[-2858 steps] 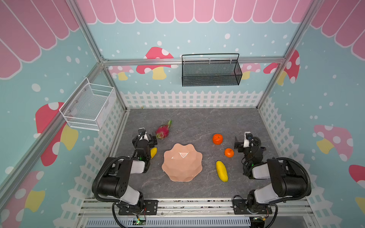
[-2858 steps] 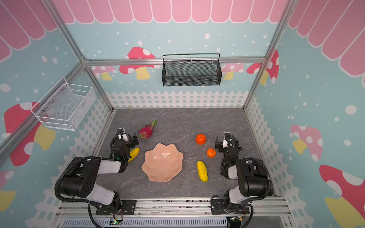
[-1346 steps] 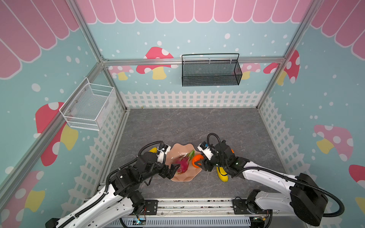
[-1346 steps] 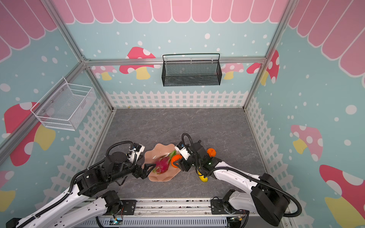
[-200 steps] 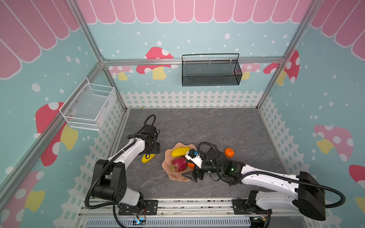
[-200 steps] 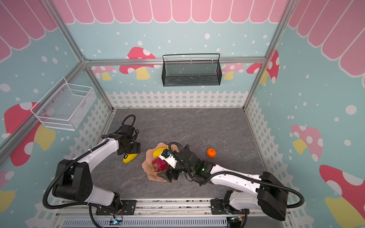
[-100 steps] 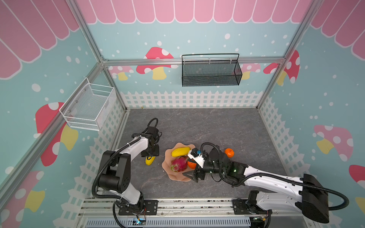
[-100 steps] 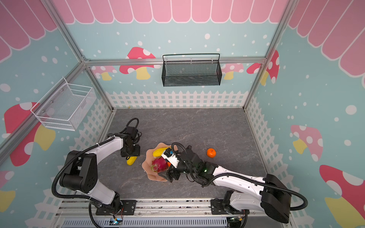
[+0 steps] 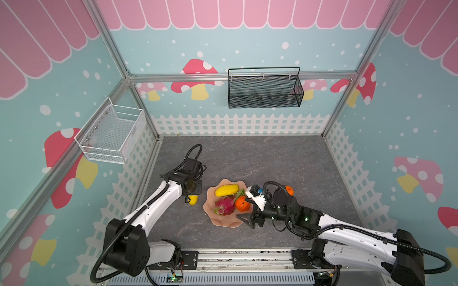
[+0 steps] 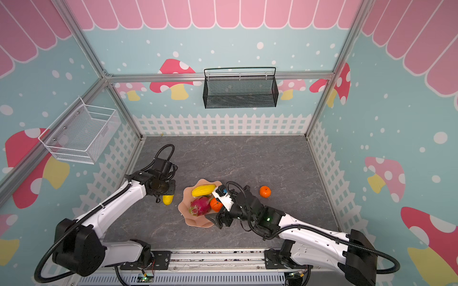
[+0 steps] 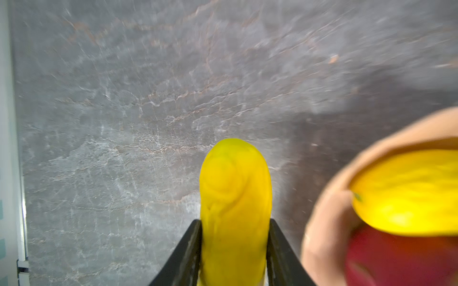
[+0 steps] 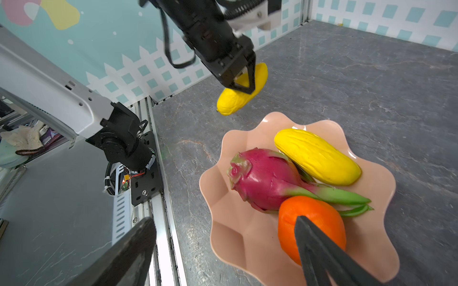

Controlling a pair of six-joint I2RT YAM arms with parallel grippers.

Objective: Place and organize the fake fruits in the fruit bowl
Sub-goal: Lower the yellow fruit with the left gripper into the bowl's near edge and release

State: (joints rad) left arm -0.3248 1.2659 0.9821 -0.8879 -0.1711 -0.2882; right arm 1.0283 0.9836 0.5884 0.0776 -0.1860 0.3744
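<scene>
The peach-pink fruit bowl (image 9: 209, 196) (image 10: 184, 198) (image 12: 238, 237) holds a yellow ribbed fruit (image 9: 226, 190) (image 12: 317, 158), the magenta dragon fruit (image 9: 224, 206) (image 12: 265, 178) and an orange (image 9: 242, 203) (image 12: 309, 220). Just left of the bowl, my left gripper (image 11: 234, 222) (image 12: 244, 84) is shut on the second yellow fruit (image 9: 193, 199) (image 10: 167, 199) (image 11: 235, 188), low over the table. My right gripper (image 9: 245, 209) (image 12: 223, 230) stands open at the bowl's near right rim, one finger in front of the orange. A second orange (image 9: 288, 190) (image 10: 265, 191) lies on the table, right of the bowl.
A white picket fence (image 9: 238, 125) borders the grey table on three sides. A black mesh basket (image 9: 264, 90) hangs on the back wall and a white one (image 9: 111, 135) on the left wall. The arms' mounting rail (image 9: 238, 257) runs along the front edge.
My left gripper has closed on the yellow fruit beside the bowl. The right gripper has opened a little wider and stays at the bowl's rim.
</scene>
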